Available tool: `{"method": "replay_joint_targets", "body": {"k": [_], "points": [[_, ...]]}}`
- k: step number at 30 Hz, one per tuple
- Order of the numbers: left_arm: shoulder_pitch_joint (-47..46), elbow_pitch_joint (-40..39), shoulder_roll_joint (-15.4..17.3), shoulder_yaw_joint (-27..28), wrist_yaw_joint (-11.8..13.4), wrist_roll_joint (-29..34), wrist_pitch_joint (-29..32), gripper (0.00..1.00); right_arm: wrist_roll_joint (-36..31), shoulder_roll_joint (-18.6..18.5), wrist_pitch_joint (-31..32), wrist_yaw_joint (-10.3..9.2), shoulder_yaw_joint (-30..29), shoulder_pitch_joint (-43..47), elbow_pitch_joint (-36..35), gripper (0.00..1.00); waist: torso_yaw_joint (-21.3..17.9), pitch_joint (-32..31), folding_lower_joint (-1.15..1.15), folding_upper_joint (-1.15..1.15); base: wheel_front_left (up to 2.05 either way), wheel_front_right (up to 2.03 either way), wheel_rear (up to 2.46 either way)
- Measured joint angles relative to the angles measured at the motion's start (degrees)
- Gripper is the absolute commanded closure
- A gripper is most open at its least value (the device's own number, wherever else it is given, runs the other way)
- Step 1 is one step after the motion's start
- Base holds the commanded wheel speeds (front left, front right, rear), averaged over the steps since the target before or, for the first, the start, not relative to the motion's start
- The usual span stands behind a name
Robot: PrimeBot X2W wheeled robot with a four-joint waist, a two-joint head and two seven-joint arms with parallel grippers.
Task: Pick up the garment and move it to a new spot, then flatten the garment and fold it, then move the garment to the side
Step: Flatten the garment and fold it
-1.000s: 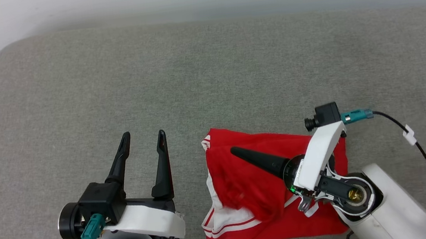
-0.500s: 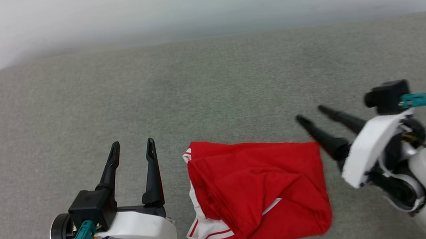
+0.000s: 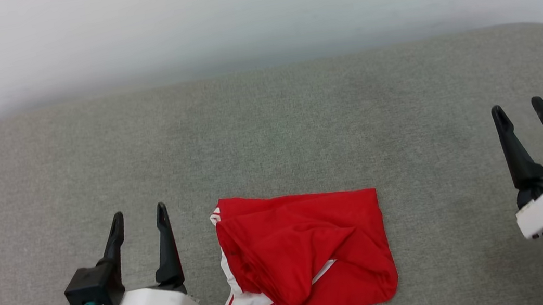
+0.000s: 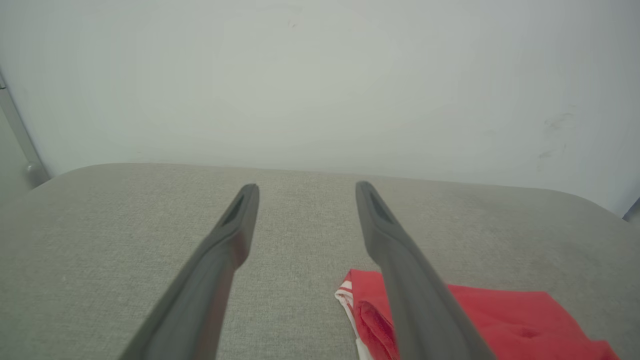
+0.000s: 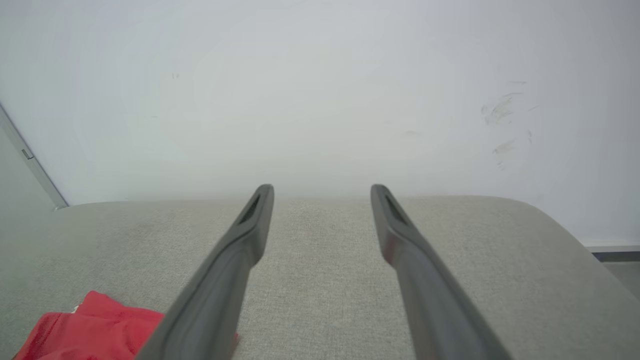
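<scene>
- Now the folded bright-red fabric garment lies free, mid front edge of the grey upholstered cushion.
- Right jaws, over it a second ago, stand well right, wide open, empty.
- Left jaws beside it, likewise; sideways move probably remains.

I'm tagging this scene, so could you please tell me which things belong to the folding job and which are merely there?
Job: garment, left gripper, right gripper.
Merely there: grey cushion, wall.
</scene>
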Motion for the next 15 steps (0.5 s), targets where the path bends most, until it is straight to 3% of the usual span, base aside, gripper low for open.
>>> {"method": "replay_joint_targets", "body": {"k": [7,15], "points": [[3.64,0.68,0.05,0.53,0.14,-0.53,-0.29,0.0,-3.34,3.86,2.58,0.0,-2.1,7.87,-8.12,0.0,-0.46,-2.66,0.0,0.0,0.0,0.0,0.0],[5.9,1.16,0.45,0.82,0.4,-0.37,-0.45,0.0,-4.77,5.78,5.28,0.0,-3.47,12.33,-11.14,0.0,-0.46,-4.58,0.0,0.0,0.0,0.0,0.0]]}}
